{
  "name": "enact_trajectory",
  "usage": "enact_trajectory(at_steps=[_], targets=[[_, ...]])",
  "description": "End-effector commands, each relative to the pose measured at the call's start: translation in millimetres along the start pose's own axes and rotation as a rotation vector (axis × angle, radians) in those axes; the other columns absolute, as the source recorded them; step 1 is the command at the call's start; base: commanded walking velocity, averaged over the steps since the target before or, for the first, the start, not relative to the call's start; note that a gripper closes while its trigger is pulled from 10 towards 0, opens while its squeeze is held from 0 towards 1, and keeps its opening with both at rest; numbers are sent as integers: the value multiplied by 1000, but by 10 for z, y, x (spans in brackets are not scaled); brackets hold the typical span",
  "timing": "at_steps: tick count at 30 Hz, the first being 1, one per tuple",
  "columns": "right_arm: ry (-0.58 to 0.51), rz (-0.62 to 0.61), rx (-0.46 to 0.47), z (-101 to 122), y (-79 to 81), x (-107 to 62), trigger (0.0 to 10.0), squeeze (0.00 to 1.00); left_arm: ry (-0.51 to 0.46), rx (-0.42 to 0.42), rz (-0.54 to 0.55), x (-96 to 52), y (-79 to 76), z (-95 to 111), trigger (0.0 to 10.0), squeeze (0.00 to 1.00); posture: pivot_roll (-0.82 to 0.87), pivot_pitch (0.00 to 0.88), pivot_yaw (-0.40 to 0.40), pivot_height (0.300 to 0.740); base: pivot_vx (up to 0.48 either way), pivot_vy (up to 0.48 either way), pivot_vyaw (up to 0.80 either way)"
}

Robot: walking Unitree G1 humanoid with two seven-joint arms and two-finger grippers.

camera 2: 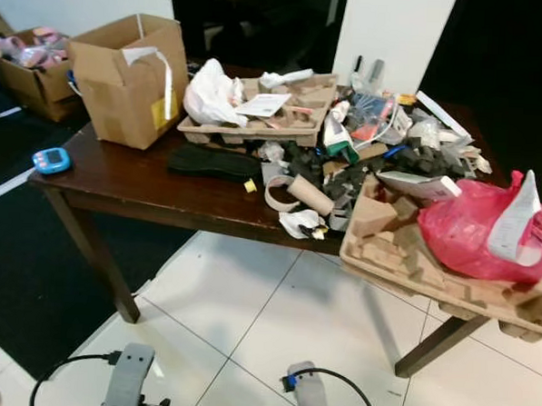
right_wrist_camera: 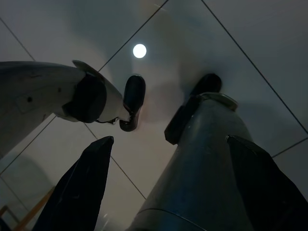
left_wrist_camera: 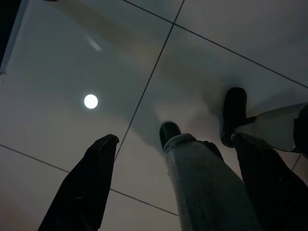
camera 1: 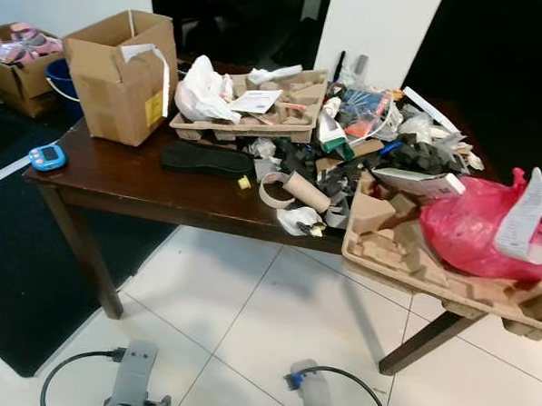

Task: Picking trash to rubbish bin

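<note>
Across the white tiled floor point(camera 1: 247, 320) stands a dark wooden table point(camera 1: 127, 182), and it is loaded with clutter. Biggest on it, at the right corner and jutting past the edge, is a moulded cardboard tray point(camera 1: 413, 265) carrying a red plastic bag point(camera 1: 483, 228) with a white slip on top. Over at the left end sits an open cardboard box point(camera 1: 119, 72), upright, flaps up. Behind the middle lies a second pulp tray point(camera 1: 257, 120) with a crumpled white bag point(camera 1: 202, 92) resting on its left side. Between the two trays sprawls a heap of mixed trash point(camera 1: 365, 149), black scraps and wrappers, with a black shoe insole point(camera 1: 205, 157) lying flat just left of it and a cardboard tube point(camera 1: 306, 190) at the front. Near the left corner rests a small blue gadget point(camera 1: 47, 157). Down low, both arms hang idle over the tiles: the left gripper point(left_wrist_camera: 178, 183) has its fingers spread apart holding nothing, and the right gripper point(right_wrist_camera: 168, 183) likewise gapes wide and empty.
</note>
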State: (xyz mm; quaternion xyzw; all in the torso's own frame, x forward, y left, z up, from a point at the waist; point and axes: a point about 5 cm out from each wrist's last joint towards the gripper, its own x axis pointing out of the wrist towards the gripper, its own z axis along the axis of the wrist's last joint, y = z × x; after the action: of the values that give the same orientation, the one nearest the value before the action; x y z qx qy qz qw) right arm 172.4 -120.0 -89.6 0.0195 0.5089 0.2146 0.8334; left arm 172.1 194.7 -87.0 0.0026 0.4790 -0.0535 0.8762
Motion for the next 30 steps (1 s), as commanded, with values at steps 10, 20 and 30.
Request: enact_trajectory(at_steps=[10,20,30], targets=[[4,23,8,21,24,8,10000,0,12,-3,6,-6,4,-37,10000,0,148,63,-49,740,0,0,0],[16,26,8,-13,43,12,10000,0,9,-6,8,-3,8,-21,10000,0,146,64,-49,740,0,0,0],[27,16,4,-10,27,9,10000,0,9,-8,6,1,2,-9,10000,0,142,60,-49,740,0,0,0]])
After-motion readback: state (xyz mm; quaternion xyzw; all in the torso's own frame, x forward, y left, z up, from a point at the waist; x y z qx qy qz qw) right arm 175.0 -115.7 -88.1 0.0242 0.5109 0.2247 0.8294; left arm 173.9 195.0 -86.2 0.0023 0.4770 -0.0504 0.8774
